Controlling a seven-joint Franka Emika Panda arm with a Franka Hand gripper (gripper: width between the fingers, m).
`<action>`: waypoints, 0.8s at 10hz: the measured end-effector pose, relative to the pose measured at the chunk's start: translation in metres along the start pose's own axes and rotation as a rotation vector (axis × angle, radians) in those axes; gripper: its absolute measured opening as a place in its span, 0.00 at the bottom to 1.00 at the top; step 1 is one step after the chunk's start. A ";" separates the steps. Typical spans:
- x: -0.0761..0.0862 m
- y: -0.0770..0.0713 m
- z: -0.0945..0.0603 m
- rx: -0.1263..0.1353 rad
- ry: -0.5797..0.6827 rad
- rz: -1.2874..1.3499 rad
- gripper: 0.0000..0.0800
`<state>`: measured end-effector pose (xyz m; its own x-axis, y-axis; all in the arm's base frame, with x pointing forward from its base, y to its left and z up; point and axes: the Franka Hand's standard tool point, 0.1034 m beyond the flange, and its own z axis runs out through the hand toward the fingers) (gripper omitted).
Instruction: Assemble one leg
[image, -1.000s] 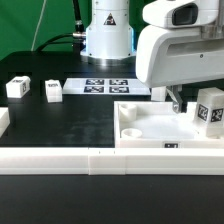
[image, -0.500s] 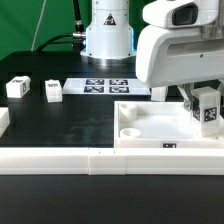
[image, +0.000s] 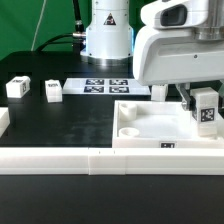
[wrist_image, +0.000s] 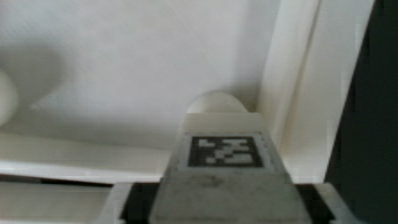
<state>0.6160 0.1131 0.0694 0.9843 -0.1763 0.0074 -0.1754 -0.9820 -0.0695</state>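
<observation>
My gripper (image: 203, 100) is shut on a leg (image: 207, 113), a small white block with a black-and-white tag. It holds the leg upright over the exterior view's right end of the large white panel (image: 150, 128). In the wrist view the leg (wrist_image: 224, 160) sits between the dark fingers (wrist_image: 146, 200), its tag facing the camera, its end in a round corner hole (wrist_image: 221, 101) next to the panel's raised rim (wrist_image: 299, 90). Two more legs (image: 17, 88) (image: 53, 91) lie on the black table at the exterior view's left.
The marker board (image: 105, 87) lies in front of the robot base (image: 107, 38). A long white rail (image: 90, 161) runs along the front of the table. A white part (image: 3, 122) shows at the exterior view's left edge.
The held leg has stayed in place over the panel's right end, and the fingers now frame it more closely. The other parts have not moved.
</observation>
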 end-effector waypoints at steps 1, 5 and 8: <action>0.000 -0.001 0.001 0.008 0.002 0.146 0.36; -0.004 -0.008 0.003 0.014 -0.002 0.591 0.36; -0.004 -0.009 0.003 0.022 -0.011 0.851 0.36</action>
<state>0.6141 0.1224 0.0675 0.5175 -0.8531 -0.0655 -0.8553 -0.5138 -0.0666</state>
